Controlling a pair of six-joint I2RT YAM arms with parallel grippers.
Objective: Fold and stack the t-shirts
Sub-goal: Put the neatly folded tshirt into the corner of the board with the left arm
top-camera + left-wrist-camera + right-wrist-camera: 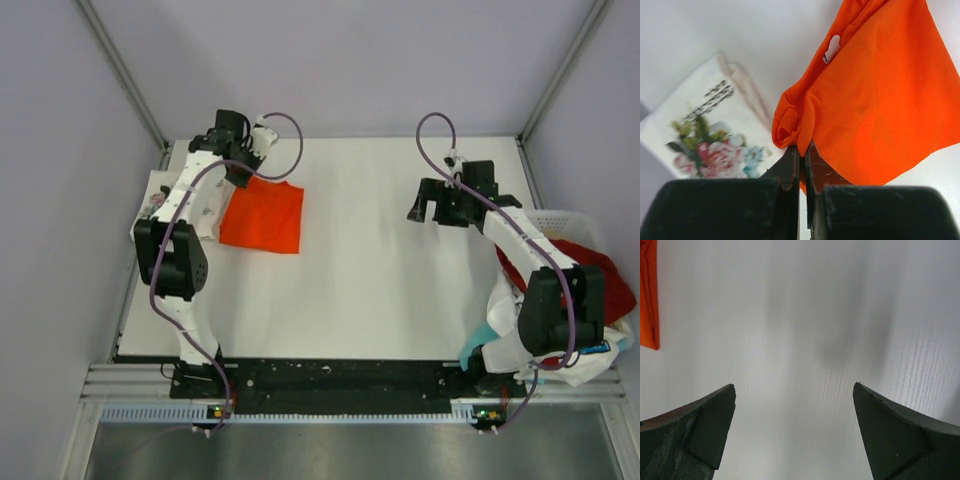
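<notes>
Overhead view. The orange-red t-shirt [262,216], already folded into a compact rectangle, lies on the white counter [380,280] near its far left corner. The left end effector [243,172] sits at the shirt's far left corner. A white floral-print t-shirt [160,198], also folded, lies just beside the orange one at the left edge of the counter, largely hidden by the left arm. A dark red t-shirt [600,272] is heaped in a white lattice basket [560,222] off the right edge, with other cloth below it.

Left wrist view. The left end effector [802,160] is clenched, its jaws nearly meeting, with a bunched hem of the orange-red t-shirt [880,100] pinched between them. The floral-print t-shirt [710,135] lies flat to the side, apart from the grasped corner; a small white label shows at the orange collar.

Right wrist view. The right end effector [794,430] is released, jaws spread wide over bare counter, holding nothing; only an edge of the orange shirt [649,295] enters at the left.

Step in hand, as judged: stacking, the folded orange shirt being gripped for transfer onto the floral one. The next move calls for dragging or lifting the fold toward the left edge without letting its layers slide apart, then squaring it over the floral shirt before release. The right arm appears free to fetch the dark red shirt from the basket.
</notes>
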